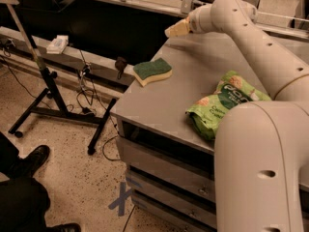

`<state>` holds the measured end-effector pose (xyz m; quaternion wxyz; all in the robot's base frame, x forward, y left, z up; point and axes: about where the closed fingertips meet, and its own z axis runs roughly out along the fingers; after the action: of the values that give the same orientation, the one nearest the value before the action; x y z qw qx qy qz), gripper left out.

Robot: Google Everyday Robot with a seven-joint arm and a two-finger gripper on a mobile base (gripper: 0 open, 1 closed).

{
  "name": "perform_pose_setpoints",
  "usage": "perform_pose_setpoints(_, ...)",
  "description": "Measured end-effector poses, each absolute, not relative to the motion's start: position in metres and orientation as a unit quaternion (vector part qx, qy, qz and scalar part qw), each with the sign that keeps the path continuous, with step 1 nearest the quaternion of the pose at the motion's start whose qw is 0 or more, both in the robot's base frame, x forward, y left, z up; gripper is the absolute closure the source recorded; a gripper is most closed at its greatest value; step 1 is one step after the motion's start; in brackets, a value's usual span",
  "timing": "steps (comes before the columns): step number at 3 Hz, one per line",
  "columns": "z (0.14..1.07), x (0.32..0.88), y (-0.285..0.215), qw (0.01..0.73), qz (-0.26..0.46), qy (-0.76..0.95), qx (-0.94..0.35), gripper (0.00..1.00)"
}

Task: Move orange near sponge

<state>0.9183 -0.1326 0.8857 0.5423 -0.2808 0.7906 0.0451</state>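
Cream hand (176,29) near far edge of grey table (164,100), beyond sponge (152,70); open; hold: cannot tell.

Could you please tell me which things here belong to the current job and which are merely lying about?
Job: sponge, near the left edge of the table; gripper, over its far left corner, beyond the sponge. No orange is visible.
Lying about: green snack bag on the table; white box left of it; blue tape cross on the floor.
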Motion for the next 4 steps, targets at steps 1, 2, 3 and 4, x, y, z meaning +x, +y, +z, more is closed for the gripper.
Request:
perform_pose_setpoints(1,0.876,0.928,-0.149,0.536,0.043,0.8,-0.267,0.0)
perform_pose_setpoints(2,0.873,0.935,-0.158,0.536,0.056,0.804,-0.253,0.0)
perform_pose_setpoints(3,0.872,0.94,-0.159,0.533,0.066,0.807,-0.246,0.0)
perform_pose_setpoints(4,0.869,0.945,-0.162,0.529,0.069,0.811,-0.24,0.0)
